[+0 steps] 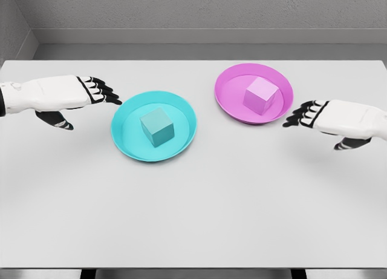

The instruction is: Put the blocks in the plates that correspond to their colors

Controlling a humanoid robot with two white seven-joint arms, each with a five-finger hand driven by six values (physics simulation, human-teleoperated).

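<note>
**Both blocks seated in matching plates, hands empty at the sides**

Grey walls close off the top of the frame, and below them a plain white table (193, 218) fills nearly the whole view.

At the left edge, upper-middle of the frame, the left hand (72, 94) reaches in from its white forearm. Its black fingers (104, 92) are stretched out and loosely spread, pointing toward the centre, with the thumb hanging below; it holds nothing. The fingertips end just beside the upper-left rim of the cyan plate (128, 112), apart from it.

At the right edge, mid-height, the right hand (329, 118) mirrors this pose. Its fingers (300, 117) are extended and slightly spread toward the left, thumb below, and it too holds nothing. The fingertips lie near the lower-right rim of the magenta plate (227, 94), not touching it.

The cyan plate sits left of centre in the frame. A cyan block (157, 126) rests in its middle, turned so one corner faces down the picture.

The magenta plate sits up and to the right of the cyan one, near it but with bare table between the rims. A pink block (262, 95) rests inside it, slightly right of the plate's middle.
</note>
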